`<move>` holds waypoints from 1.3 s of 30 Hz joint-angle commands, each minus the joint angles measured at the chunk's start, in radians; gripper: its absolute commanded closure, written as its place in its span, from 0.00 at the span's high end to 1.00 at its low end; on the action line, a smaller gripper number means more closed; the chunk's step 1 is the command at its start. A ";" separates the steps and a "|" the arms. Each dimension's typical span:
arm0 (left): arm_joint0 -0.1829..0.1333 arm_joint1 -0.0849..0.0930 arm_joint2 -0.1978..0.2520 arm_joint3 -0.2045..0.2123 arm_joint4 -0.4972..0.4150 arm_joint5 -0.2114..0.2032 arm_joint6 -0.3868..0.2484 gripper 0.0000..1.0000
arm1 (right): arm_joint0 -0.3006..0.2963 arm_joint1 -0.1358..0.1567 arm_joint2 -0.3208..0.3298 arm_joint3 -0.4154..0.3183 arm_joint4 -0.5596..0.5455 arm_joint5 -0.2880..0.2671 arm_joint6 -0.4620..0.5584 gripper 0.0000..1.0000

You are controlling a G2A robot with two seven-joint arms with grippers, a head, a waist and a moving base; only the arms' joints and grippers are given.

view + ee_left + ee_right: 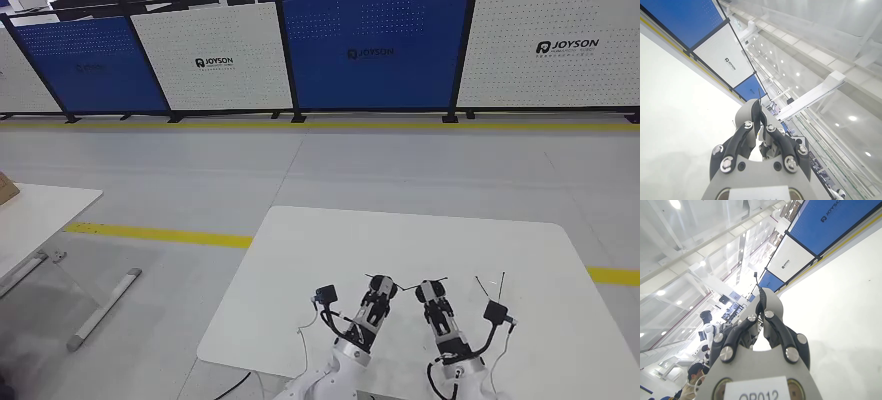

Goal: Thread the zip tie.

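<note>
My left gripper [382, 283] and right gripper [428, 289] hover close together above the near part of the white table [400, 235]. Thin black zip tie [403, 287] strands show at and between their tips. In the left wrist view the left gripper [759, 103] is shut on a black zip tie [759, 93], whose thin plain end sticks out past the pads. In the right wrist view the right gripper [762, 291] is shut on a zip tie [755, 275], with the square head standing out beyond the fingertips. I cannot tell whether both ends belong to one tie.
Two spare black zip ties [490, 284] lie on the table to the right of the right arm. A second white table [40, 215] stands off to the left across the floor. Blue and white panels [370, 50] line the back.
</note>
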 commanded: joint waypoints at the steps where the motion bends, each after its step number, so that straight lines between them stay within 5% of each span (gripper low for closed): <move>1: -0.002 -0.001 0.002 0.003 0.011 0.002 0.002 0.00 | -0.002 0.003 -0.001 -0.005 -0.005 0.000 -0.004 0.00; 10: 0.002 -0.006 0.004 -0.004 0.001 -0.009 -0.015 0.00 | 0.006 0.015 -0.008 -0.001 -0.017 0.000 -0.024 0.00; 11: 0.003 -0.006 0.003 -0.005 0.002 -0.008 -0.016 0.15 | 0.007 0.017 -0.009 0.000 -0.019 0.000 -0.028 0.00; 13: 0.003 -0.006 0.001 -0.005 0.005 -0.003 -0.019 0.25 | 0.006 0.019 -0.010 0.002 -0.019 0.000 -0.036 0.00; 20: 0.000 -0.009 -0.003 0.003 0.015 0.011 -0.020 0.35 | 0.011 0.022 -0.015 0.011 -0.021 0.000 -0.055 0.00; 39: 0.006 -0.016 0.008 0.011 0.048 0.014 -0.050 0.25 | 0.015 0.022 -0.017 0.021 -0.031 0.000 -0.079 0.00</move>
